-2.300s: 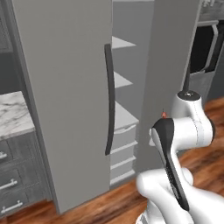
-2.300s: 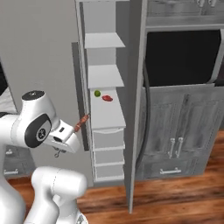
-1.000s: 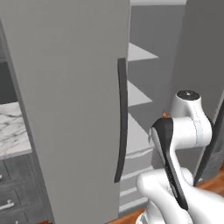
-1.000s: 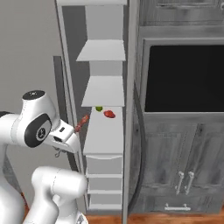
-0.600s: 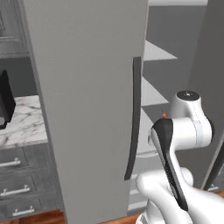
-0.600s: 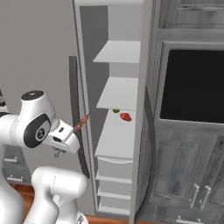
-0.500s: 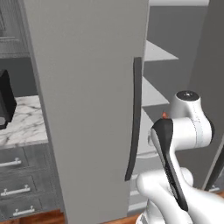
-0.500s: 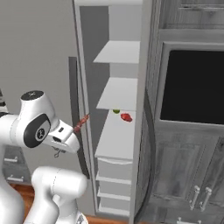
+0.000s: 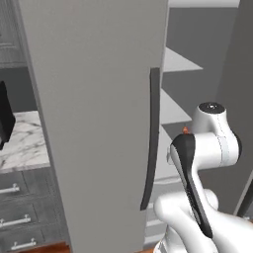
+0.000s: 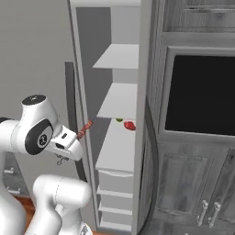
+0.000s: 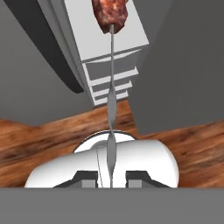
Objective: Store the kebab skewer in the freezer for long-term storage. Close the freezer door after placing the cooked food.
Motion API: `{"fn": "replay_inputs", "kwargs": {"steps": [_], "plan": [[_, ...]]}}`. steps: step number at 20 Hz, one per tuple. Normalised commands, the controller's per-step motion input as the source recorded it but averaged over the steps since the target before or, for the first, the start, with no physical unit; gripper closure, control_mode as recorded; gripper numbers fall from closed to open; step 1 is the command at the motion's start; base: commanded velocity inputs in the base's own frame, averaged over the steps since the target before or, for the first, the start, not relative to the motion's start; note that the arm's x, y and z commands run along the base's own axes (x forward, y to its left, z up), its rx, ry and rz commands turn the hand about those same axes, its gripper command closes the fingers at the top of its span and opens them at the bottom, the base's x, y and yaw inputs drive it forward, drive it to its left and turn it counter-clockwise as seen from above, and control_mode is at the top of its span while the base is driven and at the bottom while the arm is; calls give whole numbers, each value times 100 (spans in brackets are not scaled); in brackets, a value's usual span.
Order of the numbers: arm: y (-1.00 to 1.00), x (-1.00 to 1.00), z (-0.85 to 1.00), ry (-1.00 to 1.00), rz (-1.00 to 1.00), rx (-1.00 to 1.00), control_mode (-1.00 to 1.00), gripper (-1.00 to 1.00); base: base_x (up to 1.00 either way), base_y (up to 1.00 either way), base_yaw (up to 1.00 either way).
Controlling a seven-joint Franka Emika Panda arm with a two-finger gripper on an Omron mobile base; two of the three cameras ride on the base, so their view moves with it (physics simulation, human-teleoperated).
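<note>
Clearly the jaws are clenched on the thin silvery kebab skewer with red-brown meat chunks at its far end (image 11: 110, 87); in the hand view the stick runs straight up from between the two dark finger tips, and the two-finger gripper (image 11: 110, 177) holds its bare lower end. From the right base view the same skewer (image 10: 86, 129) juts up and forward from the gripper (image 10: 69, 144), its meat tip in the air just in front of the open freezer's left edge, not yet over any shelf.

The freezer, the narrow side of the tall matte-grey fridge (image 10: 120, 137), stands open, with white shelves stacked above white drawers. On the lowest shelf (image 10: 114, 151), towards its back, lie a small rounded red lump (image 10: 130, 125) and a small green thing (image 10: 119, 120) just beside it.

The freezer door, a tall grey panel with a long dark vertical handle (image 9: 99, 113), is swung wide, standing to the right, behind the arm, in the left base view. Left of the fridge in that view a marble-patterned tabletop (image 9: 22, 143) sits over grey drawers. In the right base view a dark built-in oven (image 10: 199, 98) sits in grey cabinetry to the right of the freezer.
</note>
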Motion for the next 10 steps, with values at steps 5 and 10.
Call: {"fn": "replay_inputs", "kwargs": {"steps": [5, 10], "plan": [[0, 0, 0, 0, 0, 0, 100, 100, 44, -21, 0], [0, 0, 0, 0, 0, 0, 100, 100, 43, -27, 0]]}}
